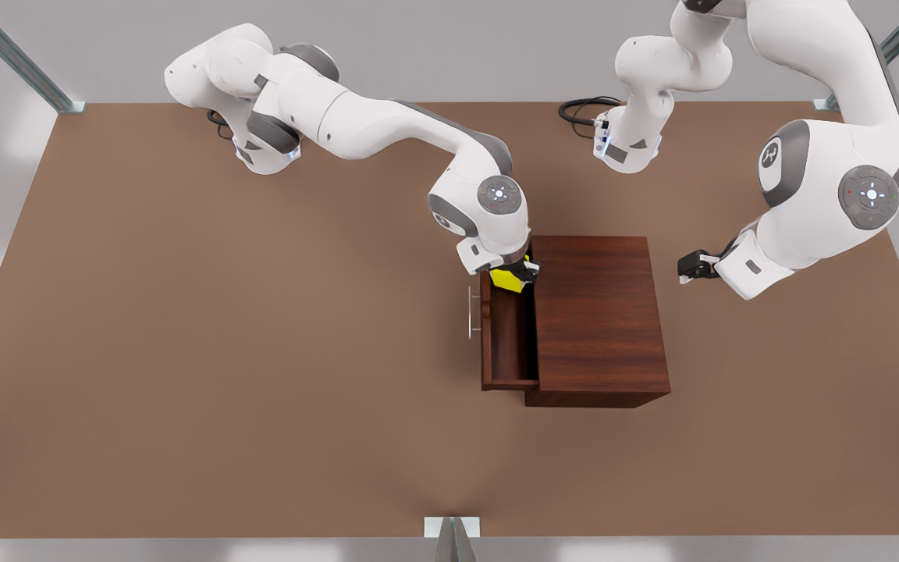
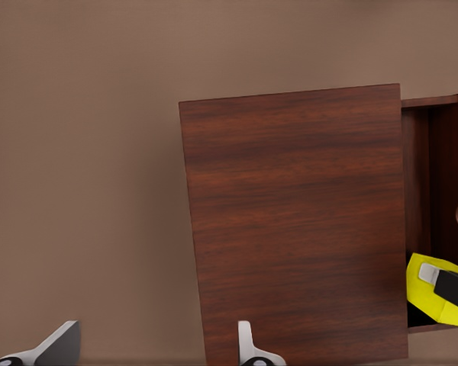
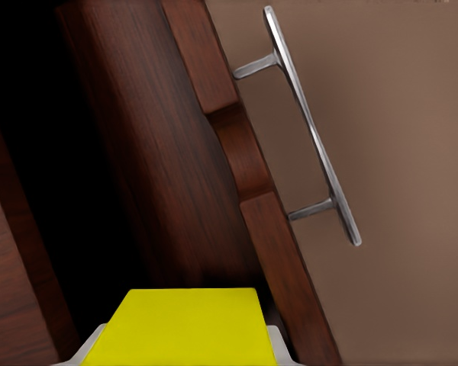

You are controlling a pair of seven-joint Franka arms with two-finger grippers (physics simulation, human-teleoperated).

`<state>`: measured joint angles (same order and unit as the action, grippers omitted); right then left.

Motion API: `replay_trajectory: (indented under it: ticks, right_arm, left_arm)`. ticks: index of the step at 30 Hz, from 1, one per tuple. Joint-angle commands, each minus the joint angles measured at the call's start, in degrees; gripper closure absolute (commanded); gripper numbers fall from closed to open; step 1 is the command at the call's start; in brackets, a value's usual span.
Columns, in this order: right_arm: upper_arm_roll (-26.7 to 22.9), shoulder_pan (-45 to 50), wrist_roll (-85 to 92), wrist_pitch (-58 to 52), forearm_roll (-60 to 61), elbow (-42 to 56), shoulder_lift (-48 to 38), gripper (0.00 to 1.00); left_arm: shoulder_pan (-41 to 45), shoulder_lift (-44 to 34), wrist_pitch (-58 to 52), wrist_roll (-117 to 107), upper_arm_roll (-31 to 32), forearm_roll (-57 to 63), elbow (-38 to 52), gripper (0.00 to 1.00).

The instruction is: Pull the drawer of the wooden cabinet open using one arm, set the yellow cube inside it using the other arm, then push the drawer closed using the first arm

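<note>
The drawer (image 1: 508, 336) stands pulled out of the cabinet (image 1: 599, 316) toward the front view's left. Right gripper (image 1: 522, 275), above the drawer's far end, clamps the cube (image 1: 507, 279). Beyond the cabinet, left gripper (image 1: 690, 268) hangs spread and empty. No legible writing.

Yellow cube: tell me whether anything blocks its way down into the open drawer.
Nothing visible does. The right gripper holds the yellow cube over the far end of the pulled-out drawer, whose cavity below looks bare. The left gripper waits, open, beyond the wooden cabinet.
</note>
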<state>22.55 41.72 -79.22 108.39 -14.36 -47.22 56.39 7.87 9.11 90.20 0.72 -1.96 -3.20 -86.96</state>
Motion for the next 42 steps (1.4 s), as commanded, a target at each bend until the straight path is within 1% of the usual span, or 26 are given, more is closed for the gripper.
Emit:
replay_trajectory:
  ticks: [1, 9, 17, 19, 21, 23, 25, 26, 27, 28, 29, 30, 31, 32, 33, 34, 35, 36, 37, 38, 40, 41, 42]
  right_arm:
    - [0.03, 0.03, -2.08, 0.06, -0.14, 0.02, 0.21, 0.05]
    - [-0.41, 0.82, -4.45, 1.56, -0.14, 0.38, 0.57, 0.0]
    - [-0.23, 1.17, -6.65, 1.82, -0.14, 0.99, 0.48, 0.0]
    - [-0.14, 1.08, -6.74, -1.33, 0.03, 0.99, -1.71, 0.0]
    - [0.12, -0.76, -6.03, -8.1, 0.21, 0.99, -6.11, 0.0]
    - [3.98, -7.52, -2.52, -16.54, 0.82, 0.9, -12.17, 0.0]
    - [14.0, -24.12, 5.21, -30.15, 1.17, 0.82, -16.74, 0.0]
    - [15.94, -35.02, 14.25, -39.91, 1.09, 0.73, -18.85, 0.0]
    - [16.12, -45.39, 26.46, -44.49, 0.47, 0.2, -21.23, 0.0]
    - [16.2, -55.94, 41.93, -45.03, -1.81, -1.29, -21.85, 0.0]
    - [16.2, -63.24, 53.45, -44.06, -3.04, -4.1, -22.55, 0.0]
    - [16.29, -72.2, 62.69, -34.33, -4.01, -17.35, -27.64, 0.0]
    - [16.64, -78.36, 63.75, -21.93, -3.66, -31.5, -33.35, 0.0]
    - [19.28, -83.99, 64.63, -11.46, -3.22, -44.96, -39.24, 0.0]
    - [20.69, -86.81, 68.05, -8.21, -0.33, -50.59, -42.58, 0.0]
    - [20.78, -86.98, 67.71, -3.28, 2.4, -55.95, -45.13, 0.0]
    - [20.95, -86.19, 65.69, -2.75, 4.42, -57.9, -45.84, 0.0]
    - [21.04, -84.88, 63.85, -3.53, 4.95, -57.28, -45.32, 0.0]
    - [21.04, -84.7, 63.49, -3.54, 4.78, -56.84, -44.17, 0.0]
    - [20.95, -84.87, 63.75, -3.63, 4.78, -55.44, -43.47, 0.0]
    - [21.04, -84.7, 63.75, -3.8, 4.16, -53.33, -42.68, 0.0]
    - [20.86, -84.87, 63.84, -4.24, 3.55, -51.66, -42.06, 0.0]
    - [20.86, -84.87, 63.84, -6.26, 3.2, -48.94, -40.39, 0.0]
  left_arm:
    - [0.04, -0.06, -0.02, -0.1, 0.03, 0.03, 0.04, 0.0]
    - [0.13, 0.03, -0.02, -0.1, 0.03, 0.21, -0.05, 0.0]
    - [0.22, 0.03, -0.02, -0.1, 0.03, 0.47, -0.05, 0.0]
    - [0.22, 0.03, -0.02, -0.1, 0.03, 0.56, -0.05, 0.0]
    - [0.22, 0.03, -0.02, -0.1, 0.03, 0.56, -0.05, 0.0]
    - [0.22, 0.03, -0.02, -0.1, 0.03, 0.47, -0.05, 0.0]
    - [0.22, 0.03, -0.02, -0.1, 0.03, 0.47, -0.05, 0.0]
    - [0.22, 0.03, -0.02, -0.1, 0.03, 0.47, -0.05, 0.0]
    - [0.22, 0.03, -0.02, -0.1, 0.03, 0.47, 0.04, 0.0]
    - [0.31, 0.03, -0.02, -1.06, 0.03, 0.21, 0.04, 0.0]
    - [1.97, 1.08, 0.94, -6.51, 0.73, 0.12, 1.44, 0.0]
    - [4.87, 2.92, 1.03, -12.49, 0.82, 0.03, 3.82, 0.0]
    - [7.24, 4.51, 1.21, -17.06, 0.82, 0.03, 5.31, 0.0]
    - [10.94, 7.58, 1.3, -23.65, 0.82, 0.21, 8.3, 0.0]
    - [13.31, 9.96, 1.73, -28.4, 0.82, 0.82, 10.41, 0.0]
    - [15.68, 11.71, 4.19, -33.75, 0.82, 1.18, 11.29, 0.0]
    - [19.64, 14.26, 8.06, -42.8, 0.73, 1.26, 13.31, 0.0]
    - [24.2, 18.29, 8.5, -48.95, 0.73, 5.47, 18.65, 0.0]
    - [28.43, 24.98, 10.43, -56.78, 0.56, 6.1, 26.66, 0.0]
    - [31.33, 28.33, 15.87, -65.48, 0.38, 6.62, 29.39, 0.0]
    - [35.9, 32.54, 24.32, -78.32, 0.03, 8.73, 29.84, 0.0]
    - [37.22, 35.09, 27.22, -79.55, 0.03, 9.53, 30.1, 0.0]
    - [38.01, 37.91, 27.84, -79.56, -0.06, 11.19, 31.85, 0.0]
